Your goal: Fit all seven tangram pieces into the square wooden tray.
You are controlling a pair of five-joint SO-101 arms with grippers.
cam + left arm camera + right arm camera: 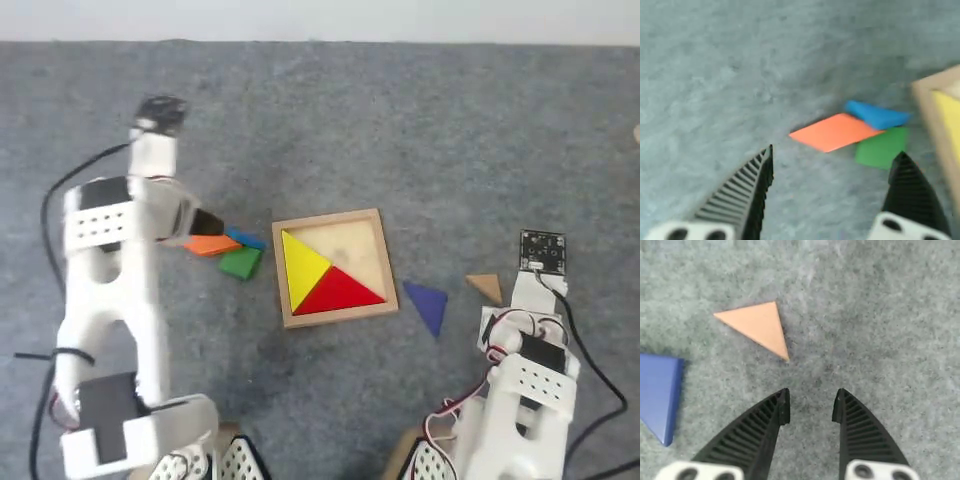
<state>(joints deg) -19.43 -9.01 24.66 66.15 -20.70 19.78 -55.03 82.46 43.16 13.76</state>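
Observation:
The square wooden tray holds a yellow triangle and a red triangle. Just left of it lie an orange piece, a light blue piece and a green piece, bunched together. My left gripper hangs open above the orange piece, with the light blue piece and green piece beyond it. Right of the tray lie a dark blue triangle and a tan triangle. My right gripper is open over bare carpet near the tan triangle.
Everything rests on grey carpet. The tray's upper right half is bare wood. The tray's rim sits close beside the green piece. The dark blue triangle lies off to one side of my right gripper.

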